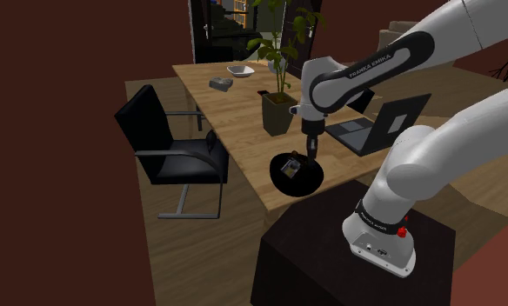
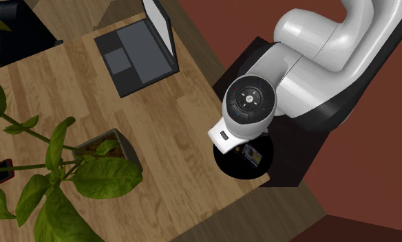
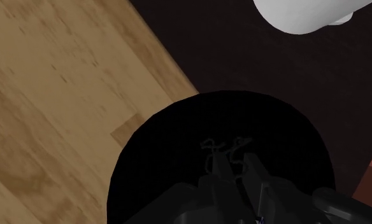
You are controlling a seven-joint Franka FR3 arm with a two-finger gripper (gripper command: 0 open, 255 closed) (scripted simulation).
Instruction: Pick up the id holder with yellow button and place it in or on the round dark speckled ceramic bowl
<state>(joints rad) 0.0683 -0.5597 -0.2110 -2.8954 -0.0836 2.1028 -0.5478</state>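
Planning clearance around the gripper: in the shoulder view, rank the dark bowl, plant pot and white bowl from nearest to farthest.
1. Dark bowl, directly below the gripper, at the near corner of the table.
2. Plant pot, mid-table, beyond it.
3. White bowl, at the far end.

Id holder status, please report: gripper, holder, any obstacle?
Gripper low over the black bowl at the table corner. Id holder inside the bowl's rim, beneath the gripper. Plant pot and laptop stand aside.
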